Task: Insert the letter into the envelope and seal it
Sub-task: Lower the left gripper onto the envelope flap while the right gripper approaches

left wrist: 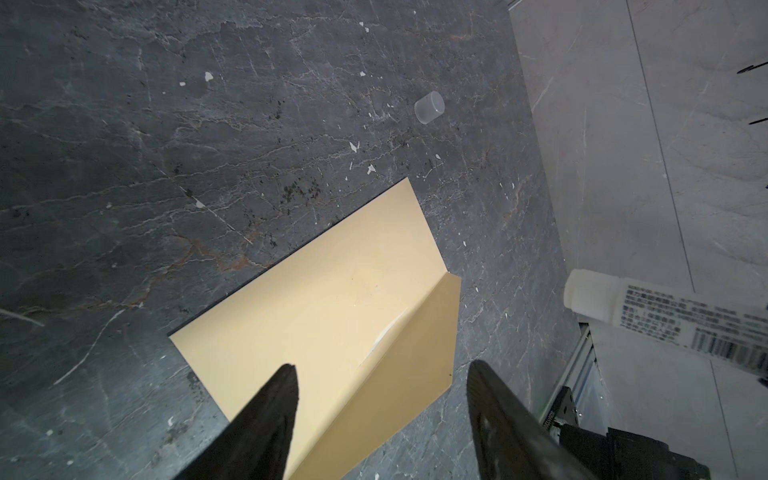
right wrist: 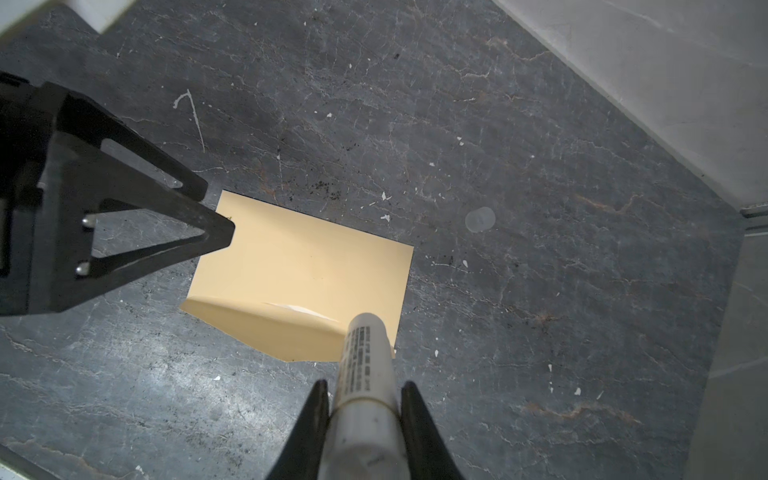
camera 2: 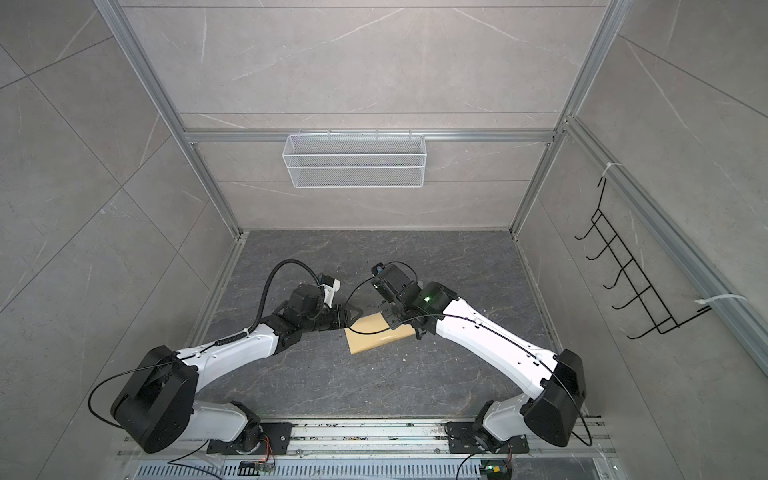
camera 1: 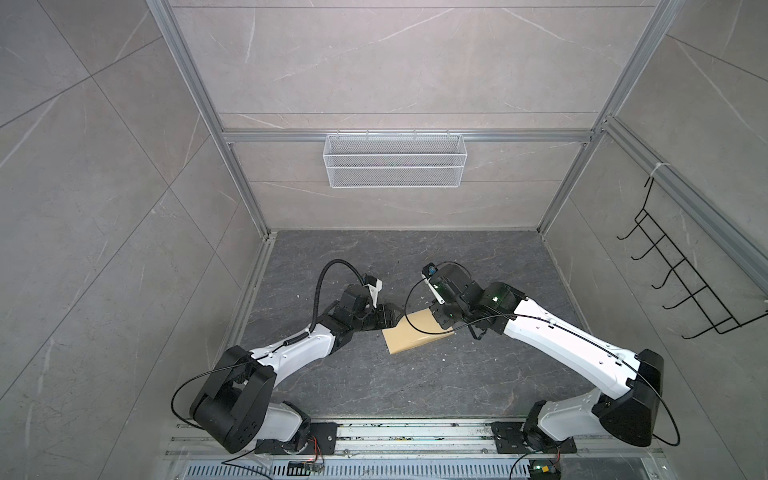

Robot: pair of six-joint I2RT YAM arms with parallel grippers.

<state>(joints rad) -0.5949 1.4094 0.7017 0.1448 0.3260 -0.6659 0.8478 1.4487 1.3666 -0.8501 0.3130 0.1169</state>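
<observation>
The plain yellow-tan envelope (camera 1: 415,337) (camera 2: 376,338) lies flat on the dark stone table, with its flap (left wrist: 409,365) (right wrist: 282,332) folded out and slightly raised. My left gripper (left wrist: 382,365) (camera 1: 394,313) hovers open over the envelope's left end; one finger is above the body and the other past the flap's edge. It grips nothing. My right gripper (right wrist: 365,383) (camera 1: 442,322) is shut on a white glue stick (right wrist: 368,357) (left wrist: 648,316), whose tip is in the air, clear of the envelope. The letter does not show in any view.
A small clear cap (left wrist: 429,107) (right wrist: 480,219) lies on the table beyond the envelope, among white paper specks. A white wire basket (camera 1: 395,160) hangs on the back wall and a black hook rack (camera 1: 681,266) on the right wall.
</observation>
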